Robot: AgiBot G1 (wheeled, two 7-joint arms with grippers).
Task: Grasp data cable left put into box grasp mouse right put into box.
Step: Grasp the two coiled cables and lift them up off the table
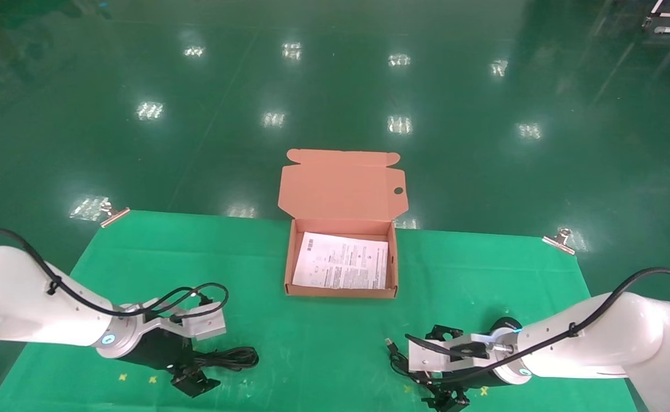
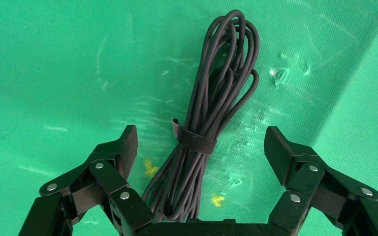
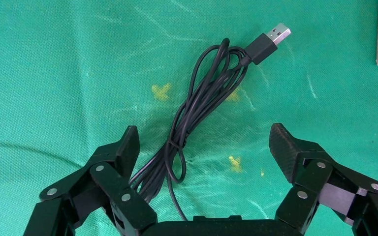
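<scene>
A: Data cable (image 2: pixel 211 98) lay on the green bench (image 1: pixel 335 355) at the lower left of the head view, a flat black bundle cinched by a strap (image 2: pixel 194 142). How did the left gripper (image 2: pixel 202 147) stand?

B: Spread wide, one finger on each side of the bundle near the strap, nothing pinched.

A: How would the cable have handled?

B: My guess: light, soft and floppy, with loops that sag or snag on the box (image 1: pixel 340 290) wall. The strapped waist looked the best hold, since all the strands gather there.

A: And the other side?

B: The right gripper (image 3: pixel 204 152) was low at the lower right of the head view, also spread, straddling the mouse cord (image 3: pixel 202 103), whose USB plug (image 3: pixel 270 42) pointed away from it. The mouse body was hidden; I could not place it.

A: The box?

B: Open at mid-frame, lid (image 1: pixel 343 186) up, only a printed sheet (image 1: pixel 340 269) inside.
</scene>
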